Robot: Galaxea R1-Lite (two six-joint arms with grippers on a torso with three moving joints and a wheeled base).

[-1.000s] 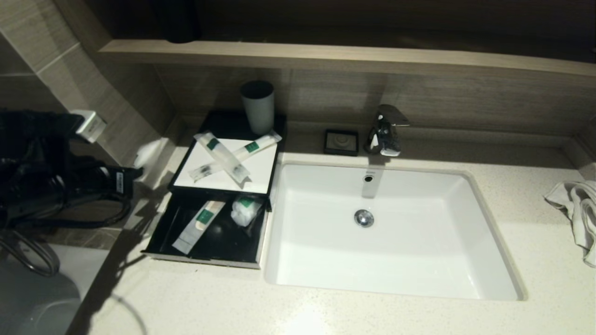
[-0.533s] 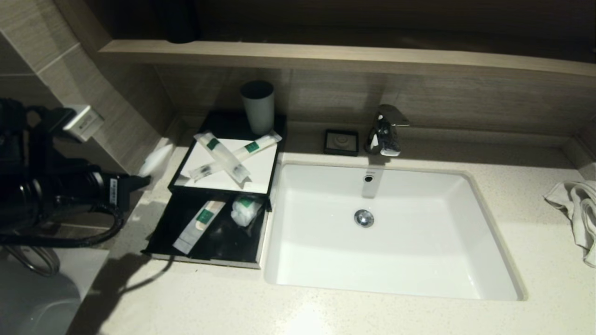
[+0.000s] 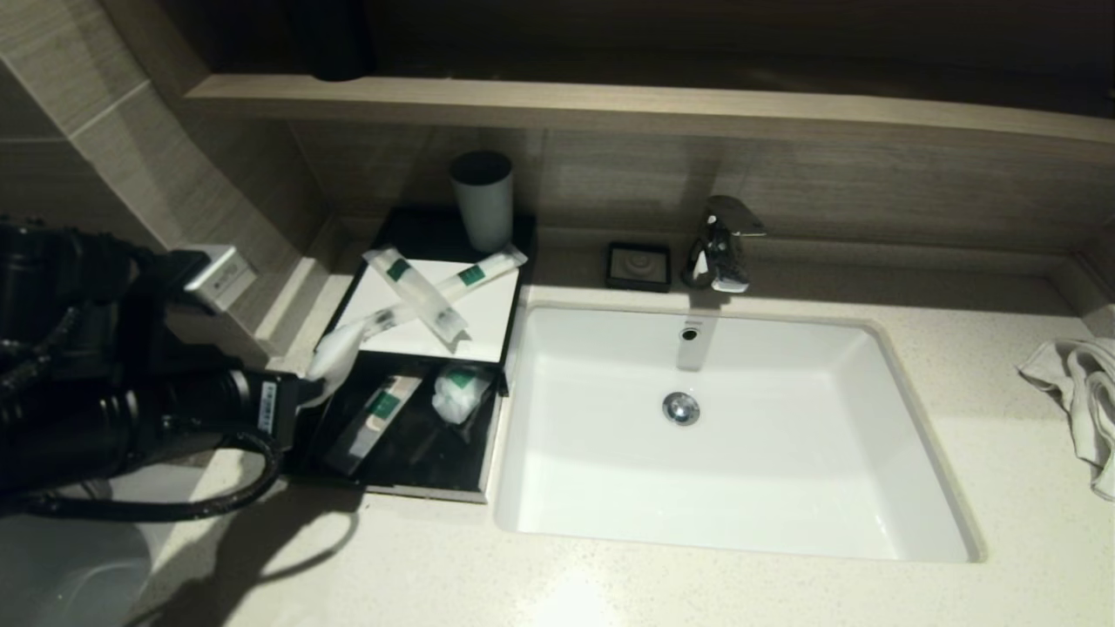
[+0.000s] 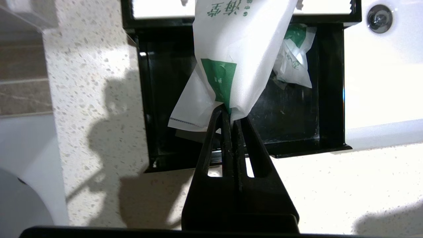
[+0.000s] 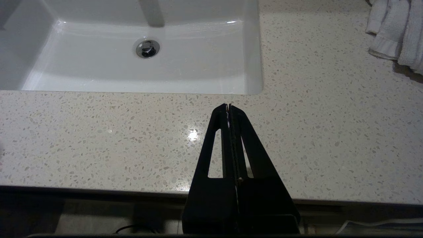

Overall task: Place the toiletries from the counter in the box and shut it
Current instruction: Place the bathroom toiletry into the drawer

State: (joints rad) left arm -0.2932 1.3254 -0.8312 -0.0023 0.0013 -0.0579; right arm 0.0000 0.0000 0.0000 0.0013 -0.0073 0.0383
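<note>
One pouch in hand: left gripper (image 4: 231, 114) has its fingers pinched tight on the bottom corner of a white pouch (image 4: 236, 56), hanging over the open drawer (image 4: 290, 112) of the box (image 3: 427, 318), around 9 o'clock in the head view
Right gripper: the right gripper (image 5: 228, 107) has fingers pressed together on nothing, parked over the counter (image 5: 99, 138) at the near edge, 6 o'clock of the basin (image 5: 198, 66)
In the drawer: one long slim packet (image 3: 370, 422) lying slantwise, plus a crumpled short pouch (image 3: 457, 392) at its 2 o'clock
On the box top: two long packets (image 3: 427, 292) crossed in an X on the white panel, so not in yet, and the drawer's not shut
Further back: cup (image 3: 482, 198) at 12 o'clock of the box, soap dish (image 3: 638, 266) and tap (image 3: 719, 244) behind the basin, towel (image 3: 1076, 392) way off at 3 o'clock
Handling guess: feather light, soft and floppy film, a bit slick, it droops and folds from the pinch. I'd grab a seam edge or corner like it's doing; the long ones probably mid-length so they don't swing
Writing: green label block on the held pouch and green Chinese characters along its top edge, can't read the rest. No brand I can make out
</note>
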